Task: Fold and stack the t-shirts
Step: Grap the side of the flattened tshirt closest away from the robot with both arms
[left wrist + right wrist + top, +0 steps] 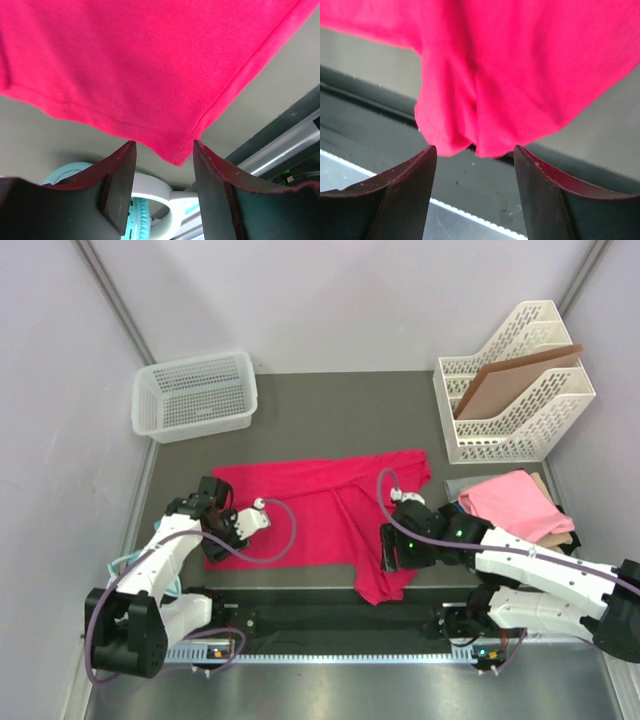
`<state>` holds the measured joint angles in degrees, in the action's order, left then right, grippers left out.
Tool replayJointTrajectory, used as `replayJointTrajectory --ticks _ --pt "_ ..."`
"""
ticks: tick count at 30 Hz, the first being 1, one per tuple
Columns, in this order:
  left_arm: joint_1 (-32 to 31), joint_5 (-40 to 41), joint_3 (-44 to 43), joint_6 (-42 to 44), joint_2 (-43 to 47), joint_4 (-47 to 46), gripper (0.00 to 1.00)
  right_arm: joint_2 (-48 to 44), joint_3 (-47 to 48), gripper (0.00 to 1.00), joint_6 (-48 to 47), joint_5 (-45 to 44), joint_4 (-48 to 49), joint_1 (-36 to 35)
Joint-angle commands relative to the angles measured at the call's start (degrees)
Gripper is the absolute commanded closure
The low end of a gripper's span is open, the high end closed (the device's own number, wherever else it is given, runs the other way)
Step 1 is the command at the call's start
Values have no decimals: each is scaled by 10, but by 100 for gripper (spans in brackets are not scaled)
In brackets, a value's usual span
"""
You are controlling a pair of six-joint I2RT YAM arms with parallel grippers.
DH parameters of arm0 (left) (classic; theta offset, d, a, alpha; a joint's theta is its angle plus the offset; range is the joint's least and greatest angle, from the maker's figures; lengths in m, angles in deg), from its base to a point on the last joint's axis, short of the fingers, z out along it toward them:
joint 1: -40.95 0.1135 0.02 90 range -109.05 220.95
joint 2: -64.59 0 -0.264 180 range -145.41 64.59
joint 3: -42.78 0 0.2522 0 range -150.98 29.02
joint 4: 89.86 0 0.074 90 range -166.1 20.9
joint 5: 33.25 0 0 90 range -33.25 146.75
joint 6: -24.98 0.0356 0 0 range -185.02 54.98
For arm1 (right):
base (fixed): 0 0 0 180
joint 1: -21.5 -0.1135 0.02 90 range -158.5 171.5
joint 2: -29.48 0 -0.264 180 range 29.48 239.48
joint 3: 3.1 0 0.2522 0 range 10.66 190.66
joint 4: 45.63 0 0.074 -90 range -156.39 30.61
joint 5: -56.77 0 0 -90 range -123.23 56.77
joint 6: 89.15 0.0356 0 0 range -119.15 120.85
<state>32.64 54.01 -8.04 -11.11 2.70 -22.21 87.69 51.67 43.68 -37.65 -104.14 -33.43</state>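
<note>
1. Top external view: the crimson t-shirt (320, 505) is spread flat mid-table, presumably so that its near corners can be taken for a fold. The light pink t-shirt (505, 500) is laid to its right.
2. The left gripper (162, 150) is held low at the near-left corner, fingers apart, nothing clamped.
3. The right gripper (475, 152) is angled over the bunched near-right flap, likewise parted.

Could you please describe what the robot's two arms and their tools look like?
Both the left arm and right arm have white links with black joints and wrists. A greyish-purple cable loops from each wrist, and a teal cable sits by the left arm. Green lights glow on the right wrist. The left tool and right tool each have two broad, dark, tapering fingers.
</note>
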Motion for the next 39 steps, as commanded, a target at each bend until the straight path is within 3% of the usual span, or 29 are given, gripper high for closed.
replayJointTrajectory --ticks 1,7,16,18,22,27,32,36,38,39 --pt "-2 14 7 -23 -35 -69 46 -14 -18 39 81 -6 -21 -57" --pt "0 9 1 -43 -90 -127 47 5 -42 40 120 -26 -26 -113" --pt "1 15 -2 -57 -161 -178 49 26 -67 44 151 -23 9 -142" --pt "2 18 2 -57 -162 -191 53 37 -74 44 155 -24 21 -146" --pt "7 20 0 -57 -165 -192 69 66 -79 47 152 -27 64 -146" --pt "15 20 -13 -57 -155 -183 74 109 -73 54 135 -51 85 -146" --pt "19 18 -34 -63 -145 -172 100 115 -86 72 133 -67 115 -146" --pt "19 13 -48 -69 -140 -156 100 113 -95 86 139 -68 136 -146" --pt "19 14 -53 -69 -134 -148 100 105 -89 99 138 -70 129 -146" --pt "19 14 -55 -69 -131 -143 96 95 -85 100 139 -73 114 -147"
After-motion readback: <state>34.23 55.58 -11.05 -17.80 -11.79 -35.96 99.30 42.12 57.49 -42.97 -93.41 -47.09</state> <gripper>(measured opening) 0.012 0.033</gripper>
